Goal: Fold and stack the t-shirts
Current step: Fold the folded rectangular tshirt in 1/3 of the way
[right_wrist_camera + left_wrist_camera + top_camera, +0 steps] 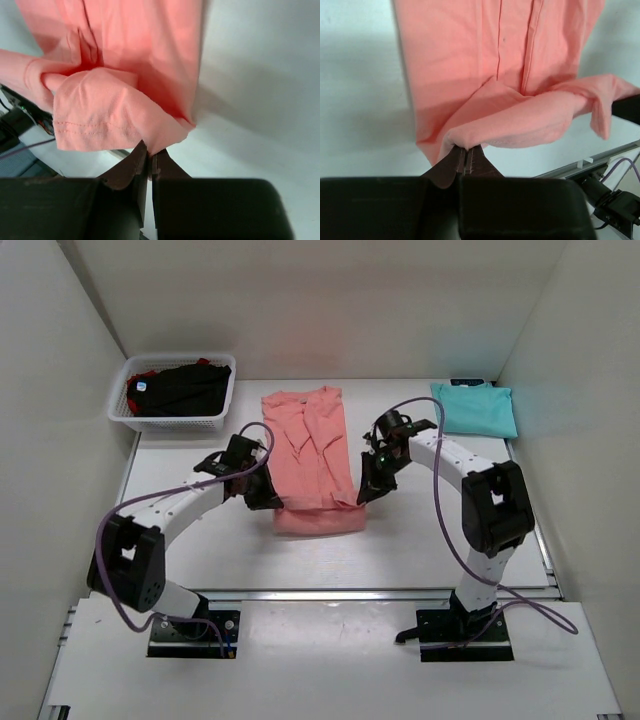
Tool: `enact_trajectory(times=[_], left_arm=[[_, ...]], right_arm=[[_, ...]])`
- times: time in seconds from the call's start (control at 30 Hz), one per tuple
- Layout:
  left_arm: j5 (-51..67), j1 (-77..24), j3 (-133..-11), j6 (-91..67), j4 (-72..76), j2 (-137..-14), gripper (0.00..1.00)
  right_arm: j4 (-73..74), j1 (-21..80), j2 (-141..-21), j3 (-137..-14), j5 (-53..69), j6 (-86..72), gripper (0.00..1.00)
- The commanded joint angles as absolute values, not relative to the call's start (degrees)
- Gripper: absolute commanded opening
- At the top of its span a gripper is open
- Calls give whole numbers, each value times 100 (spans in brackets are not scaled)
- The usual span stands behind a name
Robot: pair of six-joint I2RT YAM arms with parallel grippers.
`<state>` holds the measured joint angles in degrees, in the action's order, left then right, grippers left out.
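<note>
The salmon-pink t-shirt [312, 455] lies lengthwise in the middle of the table, its near end doubled over. My left gripper [266, 498] is shut on the shirt's near left corner; the left wrist view shows the cloth [520, 120] pinched in the closed tips [465, 150]. My right gripper [366, 492] is shut on the near right corner; in the right wrist view the hem [100, 120] hangs from the tips [150, 152]. A folded teal t-shirt [476, 408] lies at the back right. Black and red shirts [180, 388] fill the basket.
A white mesh basket [170, 422] stands at the back left. White walls enclose the table on three sides. A metal rail [330, 594] runs along the table's near edge.
</note>
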<state>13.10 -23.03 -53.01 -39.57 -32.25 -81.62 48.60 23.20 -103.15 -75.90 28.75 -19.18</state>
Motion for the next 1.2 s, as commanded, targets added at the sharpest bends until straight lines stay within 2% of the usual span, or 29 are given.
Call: enact_trajectory(times=[0.0, 0.7, 0.73, 0.77, 0.8, 0.87, 0.97, 1.07, 1.17], left_arm=[[1353, -2206, -5678, -3700, -3076, -8410, 0], [1450, -1565, -7022, -3568, -2796, -9826, 0], [1450, -1547, -7075, -3577, -2760, -9939, 2], [1529, -1495, -7101, -3612, -2751, -10045, 20], [1555, -1477, -7180, -3621, -2716, -10089, 28], [1626, -1398, -7251, -3752, -2463, -10195, 36], [1977, -1108, -6892, -4452, -1227, -9995, 48], [1934, -871, -6495, -5122, -187, -9713, 48], [1942, -861, -6486, -5090, -114, -9598, 46]], right_arm=[[5045, 2180, -10616, -8286, 2892, -1687, 0], [6309, 1732, -13296, -12452, 2970, -1476, 0], [6415, 1740, -13498, -12811, 2988, -1459, 2], [6468, 1784, -13604, -13180, 3014, -1485, 12], [6547, 1732, -13788, -13340, 3041, -1468, 15], [6548, 1731, -13974, -13893, 2928, -1564, 32], [6364, 1740, -13931, -14246, 2595, -1730, 43], [5916, 1732, -13572, -14151, 2084, -1924, 45], [5502, 1732, -13141, -13652, 1645, -1995, 49]])
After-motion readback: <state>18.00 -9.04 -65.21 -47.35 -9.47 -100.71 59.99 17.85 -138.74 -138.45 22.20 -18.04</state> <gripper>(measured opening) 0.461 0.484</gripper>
